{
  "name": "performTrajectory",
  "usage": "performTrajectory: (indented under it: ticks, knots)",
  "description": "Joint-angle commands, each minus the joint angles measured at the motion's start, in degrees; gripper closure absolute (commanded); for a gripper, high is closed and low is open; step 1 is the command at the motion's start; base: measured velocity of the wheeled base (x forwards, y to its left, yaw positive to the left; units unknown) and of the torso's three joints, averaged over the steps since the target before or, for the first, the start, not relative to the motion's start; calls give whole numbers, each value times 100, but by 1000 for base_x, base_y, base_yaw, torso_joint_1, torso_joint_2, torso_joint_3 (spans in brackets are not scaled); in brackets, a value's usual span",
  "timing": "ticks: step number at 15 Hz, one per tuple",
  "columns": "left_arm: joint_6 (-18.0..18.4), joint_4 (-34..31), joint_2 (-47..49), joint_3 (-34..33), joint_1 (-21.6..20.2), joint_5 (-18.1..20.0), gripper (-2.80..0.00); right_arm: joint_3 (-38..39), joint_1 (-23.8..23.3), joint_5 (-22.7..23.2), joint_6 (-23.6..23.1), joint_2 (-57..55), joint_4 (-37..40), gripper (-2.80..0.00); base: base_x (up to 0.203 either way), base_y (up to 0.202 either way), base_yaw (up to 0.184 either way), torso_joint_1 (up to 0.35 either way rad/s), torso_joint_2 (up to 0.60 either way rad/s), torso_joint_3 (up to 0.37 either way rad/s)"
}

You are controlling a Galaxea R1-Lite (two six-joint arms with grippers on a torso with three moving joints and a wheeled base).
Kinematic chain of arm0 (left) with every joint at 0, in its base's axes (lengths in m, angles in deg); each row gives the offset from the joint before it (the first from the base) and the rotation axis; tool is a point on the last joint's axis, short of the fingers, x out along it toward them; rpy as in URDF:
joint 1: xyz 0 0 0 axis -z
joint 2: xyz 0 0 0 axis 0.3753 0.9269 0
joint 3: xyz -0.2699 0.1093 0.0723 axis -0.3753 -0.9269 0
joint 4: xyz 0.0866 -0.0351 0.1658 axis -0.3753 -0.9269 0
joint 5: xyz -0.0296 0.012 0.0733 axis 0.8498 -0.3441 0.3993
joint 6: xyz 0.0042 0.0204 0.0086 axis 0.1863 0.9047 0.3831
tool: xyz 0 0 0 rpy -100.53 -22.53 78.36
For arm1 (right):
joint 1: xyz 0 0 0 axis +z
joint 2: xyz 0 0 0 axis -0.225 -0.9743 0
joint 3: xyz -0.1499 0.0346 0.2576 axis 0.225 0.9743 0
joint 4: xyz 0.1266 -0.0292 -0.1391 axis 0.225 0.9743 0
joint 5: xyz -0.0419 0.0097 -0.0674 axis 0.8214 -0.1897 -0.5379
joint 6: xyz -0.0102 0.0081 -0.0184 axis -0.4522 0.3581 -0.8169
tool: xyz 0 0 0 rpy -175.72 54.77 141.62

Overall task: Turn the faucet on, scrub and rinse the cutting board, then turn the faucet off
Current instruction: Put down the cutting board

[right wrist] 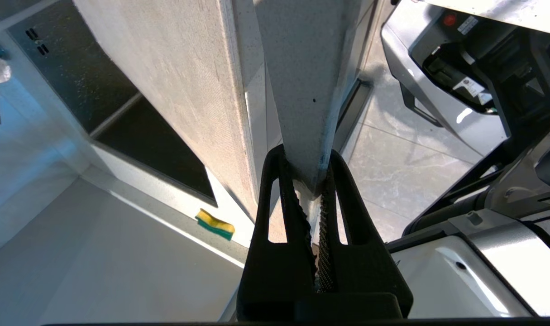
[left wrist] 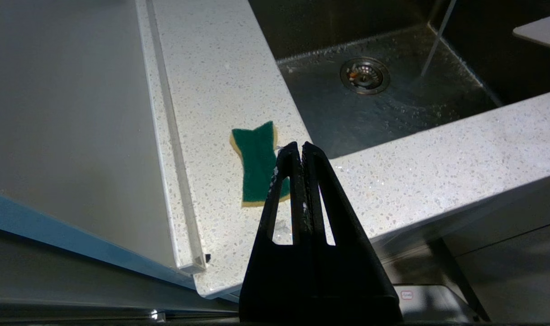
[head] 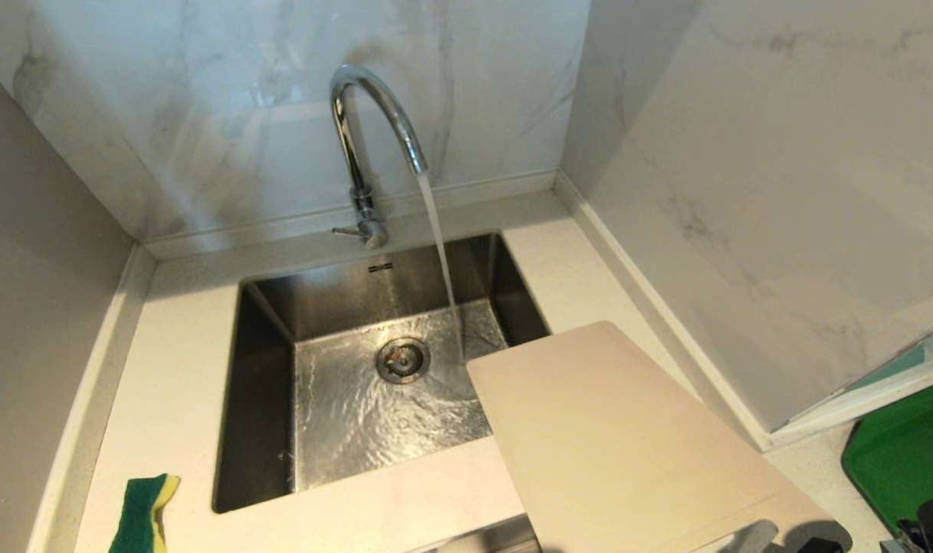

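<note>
While water runs from the faucet, the cutting board juts over the sink, its near edge pinched in the right claw. It looks thin, stiff, light and slippery when wet, so that edge grip suits it; the left claw hangs clenched and empty near the sink's sponge.

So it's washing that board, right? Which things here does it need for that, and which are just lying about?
Needed:
- faucet, water running
- cutting board, clamped at its edge by the right gripper, partly over the sink
- sponge, on the counter by the sink, for scrubbing
- left gripper, shut and empty, near the sponge

Lying about:
- green mat, off to the right
</note>
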Motion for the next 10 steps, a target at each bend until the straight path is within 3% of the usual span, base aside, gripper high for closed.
performTrajectory:
  ticks: [1, 5, 10]
  knots:
    - [2, 0, 7, -9, -1, 2, 0, 14, -89, 7, 46, -258, -172, 0, 0, 0, 0, 0, 0, 0]
    - [2, 0, 7, -9, -1, 2, 0, 13, -649, 481, -170, -804, -580, 0, 0, 0, 0, 0, 0, 0]
    - [2, 0, 7, -9, -1, 2, 0, -49, -745, 654, -241, -1231, -861, 0, 0, 0, 0, 0, 0, 0]
